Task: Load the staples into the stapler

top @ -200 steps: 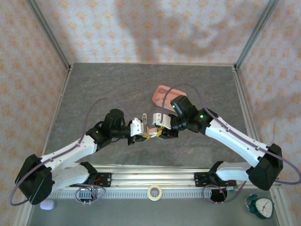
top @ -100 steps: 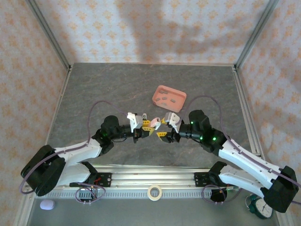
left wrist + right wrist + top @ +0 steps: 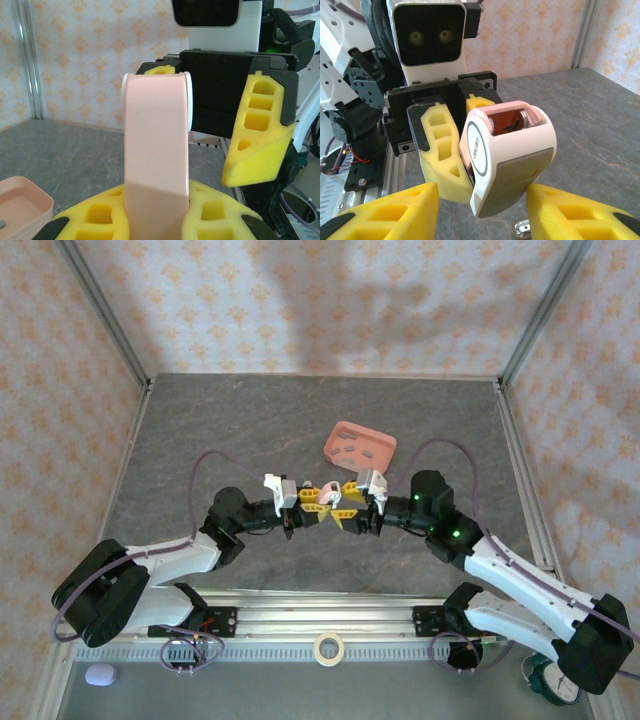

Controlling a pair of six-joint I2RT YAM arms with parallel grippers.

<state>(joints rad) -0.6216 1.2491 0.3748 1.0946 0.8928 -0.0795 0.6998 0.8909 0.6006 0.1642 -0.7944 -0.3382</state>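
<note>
Both arms reach inward from their bases at the near edge, and the claws meet face to face at centre. The left arm runs up and right from its base, wrist roughly level, left claw pointing right. The left fingers, yellow, are clamped on the stapler, which stands upright between them. The right arm runs up-left from its base, green lights lit on its links, right claw pointing left. Its jaws are spread wide, with the right fingers either side of the stapler. A gap shows on the left side in the right wrist view, so no grip.
</note>
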